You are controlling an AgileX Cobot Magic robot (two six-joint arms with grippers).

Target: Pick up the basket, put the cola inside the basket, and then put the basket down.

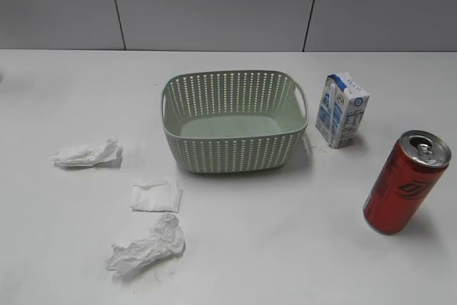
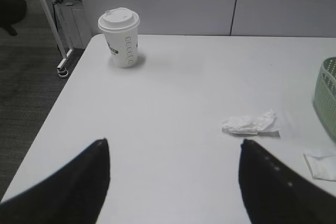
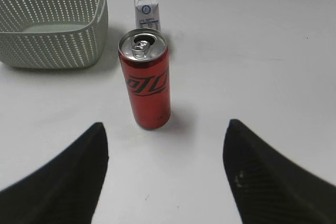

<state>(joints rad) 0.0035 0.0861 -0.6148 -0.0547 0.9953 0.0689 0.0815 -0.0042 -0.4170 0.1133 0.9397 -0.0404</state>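
Observation:
The pale green basket (image 1: 234, 122) stands empty in the middle of the white table; it also shows in the right wrist view (image 3: 52, 24) and its edge shows in the left wrist view (image 2: 326, 95). The red cola can (image 1: 405, 182) stands upright at the right, apart from the basket, and shows in the right wrist view (image 3: 145, 80). My right gripper (image 3: 165, 127) is open and empty, a little short of the can. My left gripper (image 2: 173, 142) is open and empty over bare table, left of the basket. Neither gripper shows in the exterior view.
A blue-and-white carton (image 1: 342, 110) stands right of the basket. Three crumpled tissues (image 1: 88, 153) (image 1: 156, 196) (image 1: 146, 246) lie to the left. A white paper cup (image 2: 120, 36) stands at the table's far left corner, near the table edge.

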